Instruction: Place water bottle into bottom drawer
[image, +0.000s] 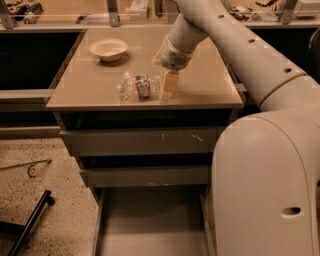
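The water bottle (140, 86) lies on its side on the tan cabinet top (85, 85), clear and ribbed with a red-and-dark label band. My gripper (168, 89) reaches down from the upper right and stands at the bottle's right end, touching or nearly touching it. The bottom drawer (150, 220) is pulled out below, a wide grey tray with nothing in it.
A white bowl (108, 49) sits at the back left of the top. The scratched top drawer (145, 141) and the middle drawer (145, 176) stick out slightly. My arm's large body (265, 185) fills the right. A black bar (30, 222) lies on the speckled floor.
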